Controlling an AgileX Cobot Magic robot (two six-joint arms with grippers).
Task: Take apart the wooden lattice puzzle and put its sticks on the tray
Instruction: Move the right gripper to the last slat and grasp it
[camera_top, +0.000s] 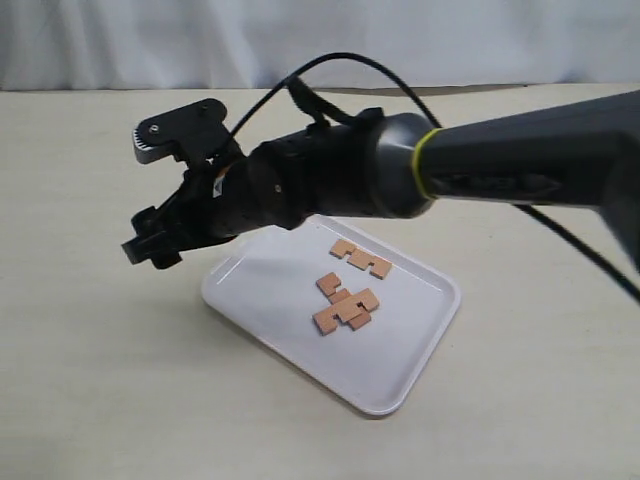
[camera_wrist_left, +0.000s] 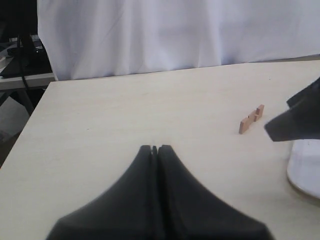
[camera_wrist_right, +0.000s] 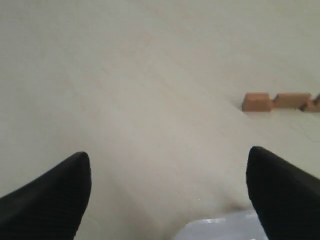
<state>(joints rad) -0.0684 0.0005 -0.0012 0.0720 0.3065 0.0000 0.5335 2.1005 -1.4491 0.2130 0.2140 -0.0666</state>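
The table (camera_top: 100, 380) is a pale cream board with faint grain, matte and evenly lit, and it runs back to a white curtain (camera_wrist_left: 175, 35) that hangs in soft folds along the far edge. Past one corner of the table, the left wrist view catches a grey ledge (camera_wrist_left: 25, 80) with dark gear and cables on it, too dim to make out. The white tray (camera_top: 420, 360) lies flat on the table near the middle, set at an angle to the table's edges. On its floor lie loose notched sticks (camera_top: 362, 260): one by itself towards the far rim, and a small cluster (camera_top: 343, 303) just beside it, with pieces touching or overlapping; how many are in the cluster is hard to tell. One more stick (camera_wrist_left: 251, 119) sits on the bare table off the tray, near the rim, and seems to stand on its edge with the notches up; in the exterior view the arm hides it. The right arm (camera_top: 520, 165) reaches across above the tray's far corner, with a black cable looping over it. The right end effector (camera_top: 150, 250) hangs above the table beyond the tray, its fingers (camera_wrist_right: 55, 195) spread wide and holding nothing, and the lone stick lies ahead of it. The left end effector (camera_wrist_left: 154, 148) is well above the bare table, tips pressed together with nothing between them, well apart from that stick.
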